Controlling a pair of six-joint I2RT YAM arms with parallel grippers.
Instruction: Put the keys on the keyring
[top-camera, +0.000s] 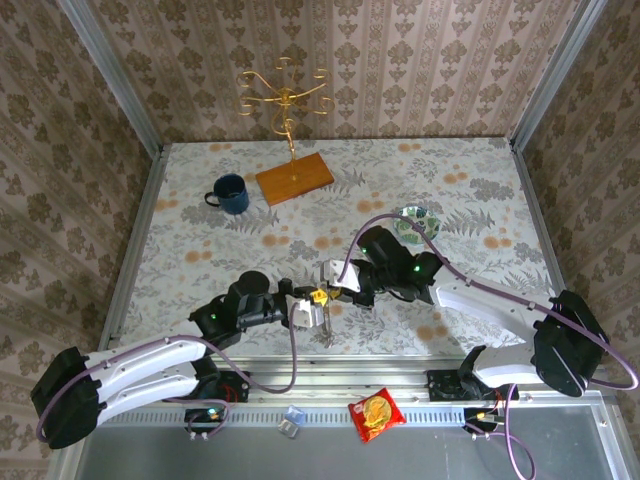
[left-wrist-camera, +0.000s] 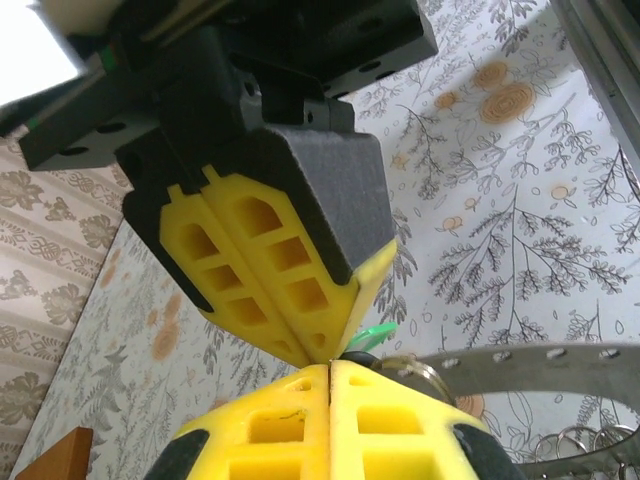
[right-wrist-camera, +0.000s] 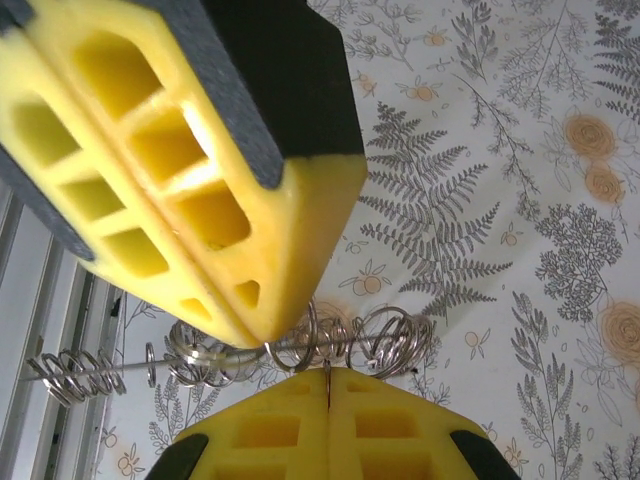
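Both arms meet nose to nose well above the table (top-camera: 480, 190)

Nearest, a red snack packet (top-camera: 375, 413) lies on the front rail. Just beyond it, the left gripper (left-wrist-camera: 330, 378) and the right gripper (right-wrist-camera: 328, 385) each have their fingers pressed together, tips almost touching. The green key (left-wrist-camera: 372, 334) pokes out between them with the keyring (left-wrist-camera: 425, 372) just beside it; which gripper pinches which, I cannot tell. Farther back stand a blue mug (top-camera: 230, 193) and a gold stand (top-camera: 285, 98) on a wooden base (top-camera: 295, 178).
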